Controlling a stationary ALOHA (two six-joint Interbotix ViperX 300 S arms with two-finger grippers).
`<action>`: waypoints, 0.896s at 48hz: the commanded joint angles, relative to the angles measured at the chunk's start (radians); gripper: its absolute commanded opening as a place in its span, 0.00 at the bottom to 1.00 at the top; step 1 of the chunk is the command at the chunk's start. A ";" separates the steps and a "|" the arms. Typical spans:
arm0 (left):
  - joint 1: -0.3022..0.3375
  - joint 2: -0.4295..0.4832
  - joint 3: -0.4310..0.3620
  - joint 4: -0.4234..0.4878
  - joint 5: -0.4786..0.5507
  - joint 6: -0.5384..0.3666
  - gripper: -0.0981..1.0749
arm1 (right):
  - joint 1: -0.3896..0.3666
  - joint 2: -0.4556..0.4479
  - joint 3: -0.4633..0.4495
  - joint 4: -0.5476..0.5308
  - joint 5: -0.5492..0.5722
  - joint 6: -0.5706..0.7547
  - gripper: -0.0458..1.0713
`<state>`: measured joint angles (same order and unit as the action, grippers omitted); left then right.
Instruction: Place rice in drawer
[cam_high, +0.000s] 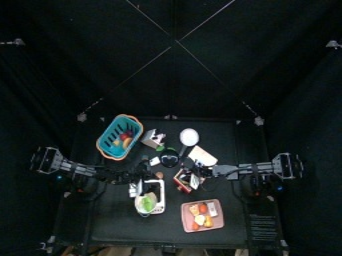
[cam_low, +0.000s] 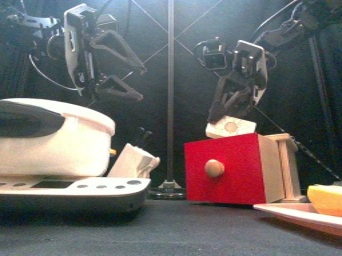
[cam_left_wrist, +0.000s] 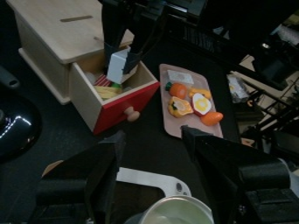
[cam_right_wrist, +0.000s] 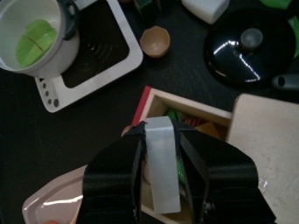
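The rice is a small white packet (cam_right_wrist: 163, 171), and my right gripper (cam_right_wrist: 162, 150) is shut on it. The packet (cam_left_wrist: 119, 66) hangs upright just above the open red drawer (cam_left_wrist: 114, 98) of the wooden box (cam_left_wrist: 61, 37). From the front, the packet (cam_low: 230, 127) sits a little over the red drawer front (cam_low: 227, 168). Something yellow and green lies inside the drawer. My left gripper (cam_left_wrist: 152, 166) is open and holds nothing. It hovers high over the rice cooker (cam_low: 51, 140), left of the box.
A pink tray (cam_left_wrist: 184, 122) with orange food lies beside the drawer. The cooker pot (cam_right_wrist: 35, 35) holds something green. A black lid (cam_right_wrist: 250, 42) and a small brown bowl (cam_right_wrist: 156, 39) lie left of the box. A teal basket (cam_high: 119, 137) stands at the back left.
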<state>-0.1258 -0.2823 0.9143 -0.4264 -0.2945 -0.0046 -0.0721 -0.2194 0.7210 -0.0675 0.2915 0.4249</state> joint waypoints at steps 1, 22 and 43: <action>0.002 -0.003 -0.011 -0.002 -0.008 0.002 0.85 | -0.005 -0.014 -0.021 -0.002 0.021 0.040 0.53; 0.003 0.002 -0.011 -0.002 -0.008 0.002 0.85 | -0.006 0.017 -0.048 -0.005 0.044 0.210 0.53; 0.002 0.006 -0.011 -0.002 -0.008 0.002 0.85 | -0.006 0.077 -0.075 -0.058 0.087 0.224 0.53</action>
<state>-0.1243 -0.2730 0.9143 -0.4280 -0.2945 -0.0046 -0.0752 -0.1227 0.6688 -0.1212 0.3804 0.6489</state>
